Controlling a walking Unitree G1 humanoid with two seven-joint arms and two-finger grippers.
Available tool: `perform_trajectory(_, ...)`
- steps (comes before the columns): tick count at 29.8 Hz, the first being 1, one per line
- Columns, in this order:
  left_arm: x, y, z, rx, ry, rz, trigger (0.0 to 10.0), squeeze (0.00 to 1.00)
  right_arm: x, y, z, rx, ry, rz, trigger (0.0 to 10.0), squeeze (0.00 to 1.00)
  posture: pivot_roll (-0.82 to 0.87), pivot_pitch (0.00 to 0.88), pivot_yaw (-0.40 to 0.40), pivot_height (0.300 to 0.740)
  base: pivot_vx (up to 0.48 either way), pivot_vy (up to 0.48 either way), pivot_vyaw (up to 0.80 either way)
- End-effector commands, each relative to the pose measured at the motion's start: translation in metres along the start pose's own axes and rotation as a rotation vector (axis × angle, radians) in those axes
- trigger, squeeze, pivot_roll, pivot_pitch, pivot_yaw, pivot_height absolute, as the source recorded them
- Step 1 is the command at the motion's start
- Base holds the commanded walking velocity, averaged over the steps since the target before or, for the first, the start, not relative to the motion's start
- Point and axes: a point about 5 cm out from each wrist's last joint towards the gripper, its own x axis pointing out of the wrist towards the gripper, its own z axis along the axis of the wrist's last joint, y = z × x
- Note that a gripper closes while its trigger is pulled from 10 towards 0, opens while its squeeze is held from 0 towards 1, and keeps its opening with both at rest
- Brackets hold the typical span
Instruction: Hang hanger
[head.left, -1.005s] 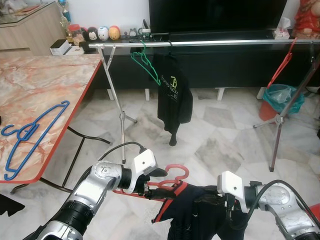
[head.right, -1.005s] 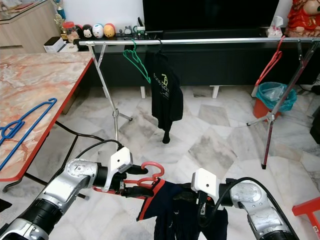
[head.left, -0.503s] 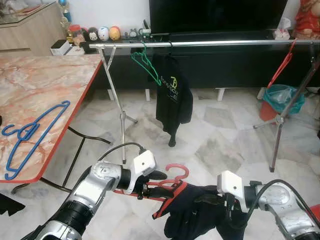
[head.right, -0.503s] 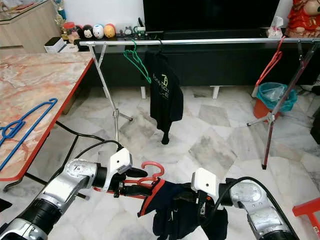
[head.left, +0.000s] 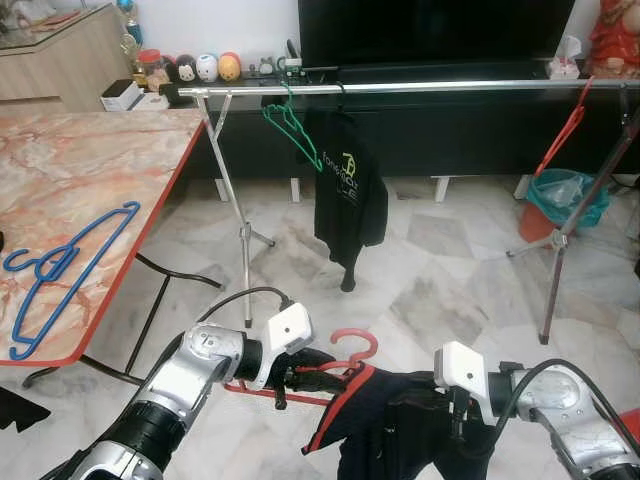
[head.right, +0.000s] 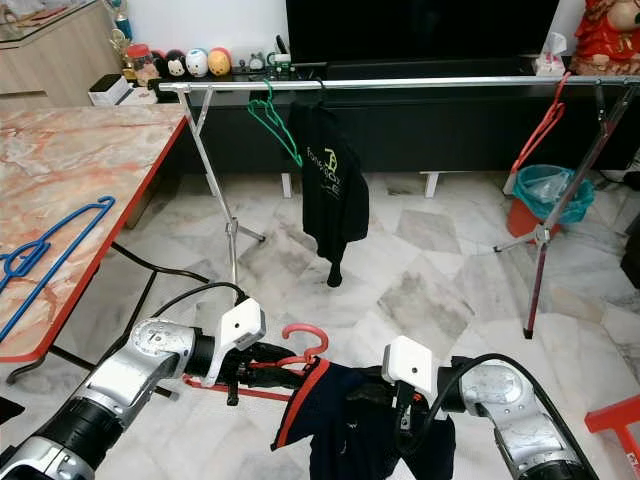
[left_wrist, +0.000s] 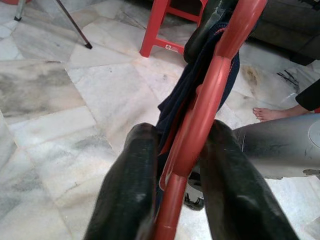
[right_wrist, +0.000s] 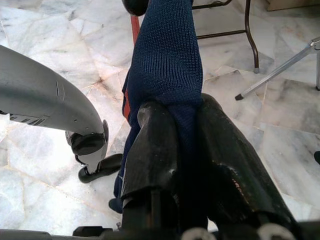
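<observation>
Ahead of you a rail (head.left: 420, 87) runs across the room. Two hangers (head.left: 293, 125) (head.left: 566, 130) hang from it, one toward its left end and one far right, with a shirt (head.left: 347, 190) hanging just right of the left one. Behind the rail stands a TV cabinet (head.left: 450, 120). On your left is a table (head.left: 90, 170) with another hanger (head.left: 65, 262) lying on it. A bin (head.left: 560, 205) sits on the floor at right, below the far hanger.
</observation>
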Motion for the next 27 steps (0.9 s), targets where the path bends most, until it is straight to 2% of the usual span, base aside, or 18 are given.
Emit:
perform_trajectory(1, -0.0013, -0.0008, 0.0016, 0.023, 0.022, -0.019, 0.0, 0.0, 0.0007, -0.0041, 0.0132, -0.046, -0.044, -0.009, 10.0, 0.0, -0.06, 0.0, 0.056, 0.74, 0.0, 0.0, 0.0)
perform_trajectory(18, 0.0011, -0.0025, -0.0005, 0.041, 0.046, -0.023, 0.0, 0.0, 0.0016, -0.0064, 0.0132, -0.041, -0.048, -0.036, 10.0, 0.0, -0.06, 0.0, 0.054, 0.74, 0.0, 0.0, 0.0)
perform_trajectory(19, 0.0012, -0.0021, -0.0012, 0.044, 0.05, -0.016, 2.7, 0.0, 0.0016, -0.0063, 0.0132, -0.04, -0.048, -0.035, 10.0, 0.0, -0.06, 0.0, 0.054, 0.74, 0.0, 0.0, 0.0)
perform_trajectory(20, 0.0012, -0.0018, -0.0022, 0.044, 0.054, -0.01, 10.0, 0.0, 0.0019, -0.0064, 0.0133, -0.039, -0.05, -0.037, 9.9, 0.0, -0.06, 0.0, 0.054, 0.74, 0.0, 0.0, 0.0)
perform_trajectory(22, 0.0014, -0.0017, -0.0031, 0.044, 0.058, -0.003, 10.0, 0.0, 0.0022, -0.0064, 0.0135, -0.04, -0.053, -0.041, 9.6, 0.0, -0.06, 0.0, 0.053, 0.74, 0.0, 0.0, 0.0)
perform_trajectory(23, 0.0014, -0.0018, -0.003, 0.044, 0.057, -0.004, 10.0, 0.0, 0.0023, -0.0065, 0.0134, -0.042, -0.051, -0.042, 10.0, 0.0, -0.06, 0.0, 0.053, 0.74, 0.0, 0.0, 0.0)
perform_trajectory(27, 0.0021, -0.0023, -0.0024, 0.046, 0.053, -0.007, 10.0, 0.0, 0.0031, -0.0077, 0.0126, -0.04, -0.044, -0.052, 10.0, 0.0, -0.06, 0.0, 0.052, 0.74, 0.0, 0.0, 0.0)
